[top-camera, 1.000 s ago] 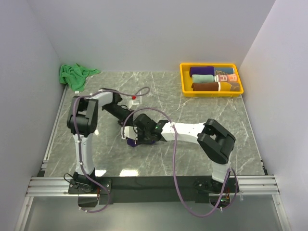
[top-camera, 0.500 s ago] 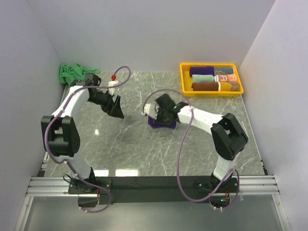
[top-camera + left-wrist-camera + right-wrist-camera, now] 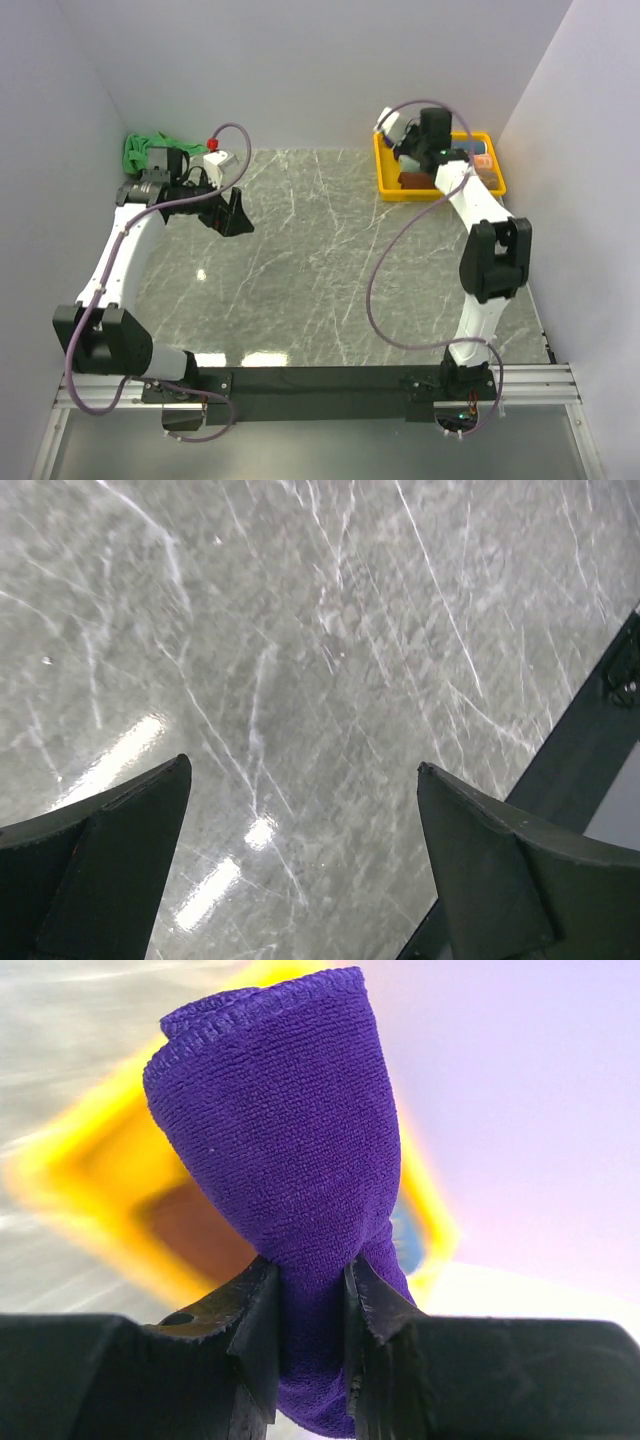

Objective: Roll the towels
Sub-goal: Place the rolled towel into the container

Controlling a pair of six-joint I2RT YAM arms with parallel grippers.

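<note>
Yellow tray [image 3: 455,196], far right corner: rolled towels inside, one brown [image 3: 418,181]. Grey marble table [image 3: 330,270], white walls. Green towel [image 3: 140,152]: crumpled, far left corner. Left gripper [image 3: 300,780]: jaws wide apart, nothing held, above bare marble. Right gripper [image 3: 310,1280]: jaws clamped on rolled purple towel [image 3: 280,1110], over the tray.

Marble table [image 3: 330,270] bears green towel [image 3: 137,153], yellow tray [image 3: 383,176].

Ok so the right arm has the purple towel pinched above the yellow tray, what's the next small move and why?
Probably lower the right gripper toward the yellow tray. The purple towel is rolled up and pinched in that gripper, hanging above the tray, so it looks ready to be set down.
</note>
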